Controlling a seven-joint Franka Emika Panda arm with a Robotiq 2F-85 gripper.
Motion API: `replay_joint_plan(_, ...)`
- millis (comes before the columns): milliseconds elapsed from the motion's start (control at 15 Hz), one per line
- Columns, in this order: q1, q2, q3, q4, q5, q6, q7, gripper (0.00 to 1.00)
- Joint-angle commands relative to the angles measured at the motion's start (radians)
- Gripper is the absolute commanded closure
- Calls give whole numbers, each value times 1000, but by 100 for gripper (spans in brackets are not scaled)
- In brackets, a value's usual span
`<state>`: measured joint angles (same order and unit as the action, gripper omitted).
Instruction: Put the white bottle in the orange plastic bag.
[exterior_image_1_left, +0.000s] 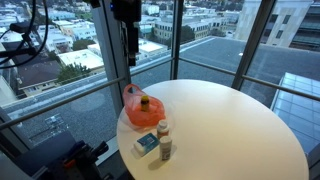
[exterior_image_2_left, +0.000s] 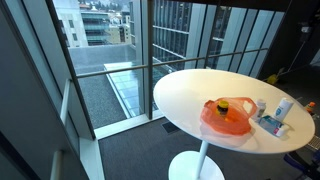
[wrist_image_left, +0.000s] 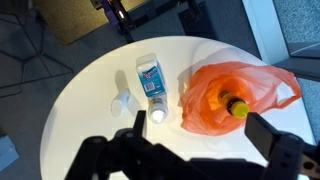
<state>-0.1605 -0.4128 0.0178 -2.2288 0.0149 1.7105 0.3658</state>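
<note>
So, the orange plastic bag (exterior_image_1_left: 140, 108) sits on the round desk (exterior_image_1_left: 240, 130) with its mouth gaping upward, presumably so stuff can drop straight in. There's a yellow-capped bottle (wrist_image_left: 236, 107) inside it. The white bottle (exterior_image_1_left: 164, 147) stands near the bag, next to a blue-and-white packet (exterior_image_1_left: 146, 143), not bagged yet. The end effector (wrist_image_left: 185, 158) hangs well above, looks spread wide and empty, touching nothing.

White bottle (wrist_image_left: 122, 102) — outside open orange bag (wrist_image_left: 205, 105)
</note>
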Motion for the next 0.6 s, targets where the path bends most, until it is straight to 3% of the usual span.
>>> replay_joint_plan(0,-26,57,-30,-2,-25,45,83,0)
replay_joint_plan(333,-56,131,-85,1,-12,52,142,0)
replay_joint_plan(533,-43,128,-90,-7,-15,46,107,0)
